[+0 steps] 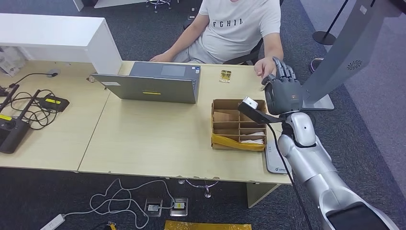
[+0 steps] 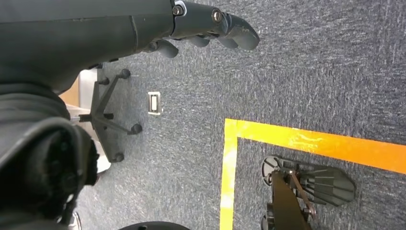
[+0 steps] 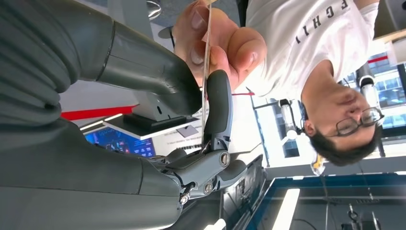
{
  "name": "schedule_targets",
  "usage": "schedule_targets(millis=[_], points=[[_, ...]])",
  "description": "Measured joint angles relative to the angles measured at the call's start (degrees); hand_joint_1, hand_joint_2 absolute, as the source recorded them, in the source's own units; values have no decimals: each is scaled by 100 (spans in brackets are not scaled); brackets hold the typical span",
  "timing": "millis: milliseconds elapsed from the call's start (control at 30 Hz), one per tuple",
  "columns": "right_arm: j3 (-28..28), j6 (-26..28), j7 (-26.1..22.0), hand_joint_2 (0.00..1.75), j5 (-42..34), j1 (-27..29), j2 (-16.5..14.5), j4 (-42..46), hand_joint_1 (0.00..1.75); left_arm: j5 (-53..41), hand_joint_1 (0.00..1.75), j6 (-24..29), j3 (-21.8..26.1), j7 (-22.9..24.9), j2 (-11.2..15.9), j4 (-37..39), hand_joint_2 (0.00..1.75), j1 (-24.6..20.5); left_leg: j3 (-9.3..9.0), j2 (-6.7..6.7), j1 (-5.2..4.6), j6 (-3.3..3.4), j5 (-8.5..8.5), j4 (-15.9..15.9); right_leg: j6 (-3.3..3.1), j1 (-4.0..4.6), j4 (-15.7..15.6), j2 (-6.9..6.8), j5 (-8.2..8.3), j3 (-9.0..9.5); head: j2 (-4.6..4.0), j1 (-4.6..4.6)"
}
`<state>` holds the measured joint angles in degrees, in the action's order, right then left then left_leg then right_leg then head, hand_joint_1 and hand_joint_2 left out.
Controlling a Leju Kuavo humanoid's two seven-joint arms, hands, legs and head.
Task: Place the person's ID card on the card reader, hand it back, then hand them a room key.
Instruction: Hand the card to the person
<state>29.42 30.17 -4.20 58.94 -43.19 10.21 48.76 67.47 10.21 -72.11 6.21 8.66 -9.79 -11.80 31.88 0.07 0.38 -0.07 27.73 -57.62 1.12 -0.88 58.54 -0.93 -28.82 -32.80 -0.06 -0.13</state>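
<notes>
My right hand (image 1: 282, 88) is raised past the table's far right corner, right in front of the seated person's hand (image 1: 265, 67). In the right wrist view a thin card (image 3: 206, 81), seen edge-on, is pinched between my thumb (image 3: 158, 81) and a finger (image 3: 219, 103). The person's fingers (image 3: 225, 43) hold the card's other end. I cannot tell which card it is. The grey-white card reader (image 1: 274, 160) lies flat at the table's right edge, partly under my forearm. My left hand (image 2: 210, 26) hangs over the carpet and holds nothing, with its fingers loosely extended.
A cardboard box with compartments (image 1: 238, 125) sits beside the reader. A small gold item (image 1: 225, 75) and a laptop (image 1: 153, 84) lie farther back. A slanted grey kiosk stand (image 1: 352, 52) rises just right of my hand. Cables and devices (image 1: 28, 110) crowd the left table.
</notes>
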Motion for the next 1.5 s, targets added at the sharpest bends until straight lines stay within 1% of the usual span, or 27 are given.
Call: schedule_targets(millis=[67,100,267,367,700,800,867,933,1133,1233,1300,1367,1500], points=[[0,131,-31,175,-15,-49,-9,-140,20,1,0,-7,0,0,0,0,0,-5,0,0,0,0,0,0,0,0,0,0,0,0,0,-1],[0,206,-39,175,-16,-72,-16,-210,0,1,0,-10,0,0,0,0,0,-9,-1,0,0,0,0,0,0,0,0,1,0,0,-1,-1],[-4,693,-57,175,-13,-135,-42,-499,0,2,0,-11,-2,0,-2,0,0,-26,-1,0,0,0,0,0,0,0,0,2,0,-1,-1,-1],[-16,833,-132,175,-15,-174,-50,-669,0,0,0,-18,-4,0,-4,0,0,-40,-1,0,0,0,0,0,0,0,0,2,0,-1,-1,-1],[-148,852,-285,175,20,-194,-66,-896,0,2,0,-38,-4,-3,-8,0,0,-63,-2,1,0,0,0,-1,0,0,0,2,0,-1,0,-1],[-233,844,-310,175,-124,-235,-48,-952,0,14,0,-41,-4,-14,-12,0,0,-63,-3,1,0,0,0,-2,0,0,0,3,0,-2,0,-1],[-329,825,-317,175,-286,-291,17,-987,0,20,0,-48,-4,-28,-15,0,0,-60,-3,0,0,0,0,-2,0,0,0,1,0,-2,-1,-1],[-448,782,-338,175,-431,-385,147,-1019,0,21,0,-56,-4,-37,-14,0,0,-52,-3,-1,-2,0,-1,-3,0,-1,-1,-1,1,-3,-1,-1],[-823,589,-469,175,-675,-720,773,-1101,0,22,0,-77,-4,-42,-11,0,0,-14,-1,0,-6,0,0,-5,2,-6,-1,0,2,-2,-1,0],[-920,586,-440,175,-681,-786,932,-1141,0,33,0,-79,-4,-42,-11,0,0,-11,-3,4,-6,0,0,-4,3,-6,-1,3,2,-4,-1,-2],[-981,570,-353,175,-640,-821,1030,-1188,0,49,0,-79,-4,-48,-14,0,0,-14,-5,2,-5,0,0,-5,3,-5,-1,2,2,-6,0,-3],[-1053,548,-313,175,-541,-913,1198,-1272,0,58,0,-76,-4,-66,-14,0,0,-4,-2,-6,-6,1,-1,-6,3,-5,-1,-6,2,-7,-1,-3],[-1144,466,-363,175,-120,-1250,1751,-1489,0,99,0,-63,-4,-104,-8,0,0,44,2,-11,-6,1,-1,-6,3,-6,-2,-7,3,-8,0,-1]])
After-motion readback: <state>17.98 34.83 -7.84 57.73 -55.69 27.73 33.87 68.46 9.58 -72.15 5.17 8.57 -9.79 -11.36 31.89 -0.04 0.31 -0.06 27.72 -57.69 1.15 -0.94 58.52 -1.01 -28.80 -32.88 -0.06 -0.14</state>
